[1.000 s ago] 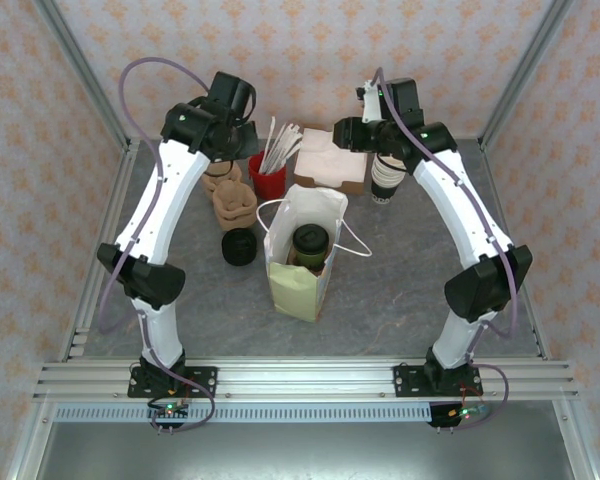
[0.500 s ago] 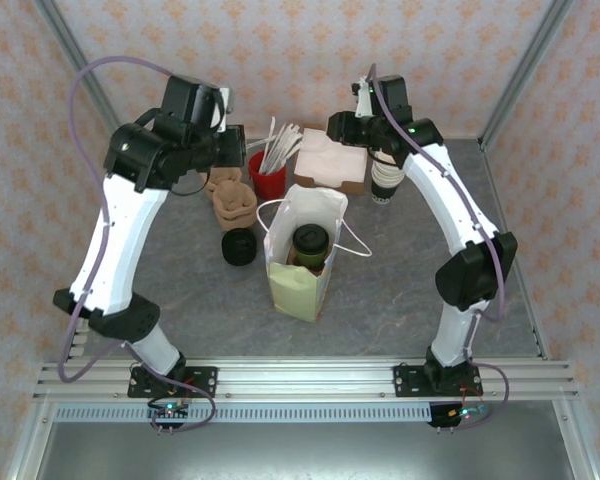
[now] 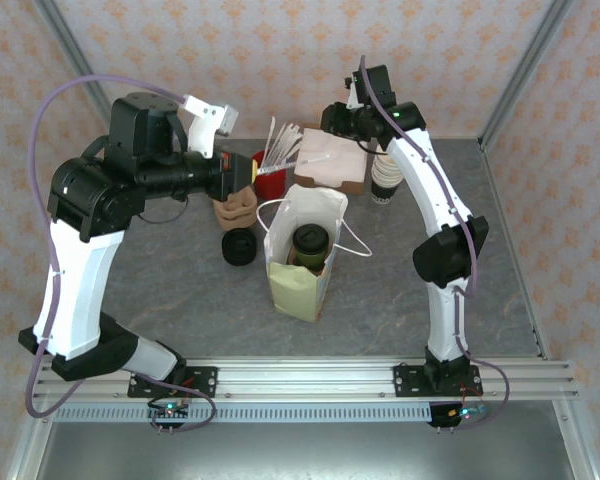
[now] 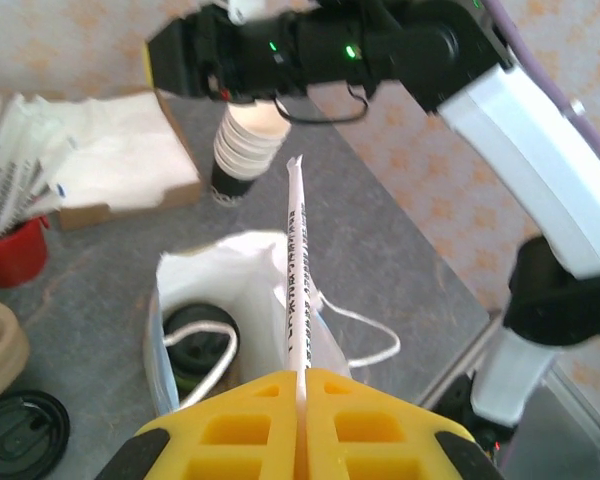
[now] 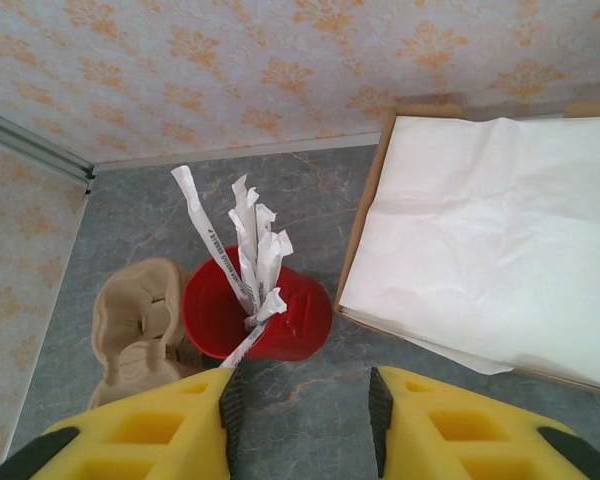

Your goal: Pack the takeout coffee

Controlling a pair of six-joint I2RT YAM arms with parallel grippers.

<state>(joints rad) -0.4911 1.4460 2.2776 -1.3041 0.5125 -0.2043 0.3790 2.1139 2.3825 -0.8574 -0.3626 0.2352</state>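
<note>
One wrapped straw (image 4: 297,270) is pinched in the closed left hand (image 4: 302,380), above the paper bag (image 3: 298,290). The takeout coffee (image 3: 311,243) already stands inside that bag, mid desk (image 3: 400,290). The right hand (image 5: 302,400) is half open and empty near the napkin box. Judged next: lower the straw into the bag and release.

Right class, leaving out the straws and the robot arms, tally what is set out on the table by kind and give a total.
Paper bag: 1
Lidded coffee cup, inside the bag: 1
Red cup: 1
Napkin box: 1
Stack of cream cups: 1
Stack of black lids: 1
Stack of tan carriers: 1
Total: 7
</note>
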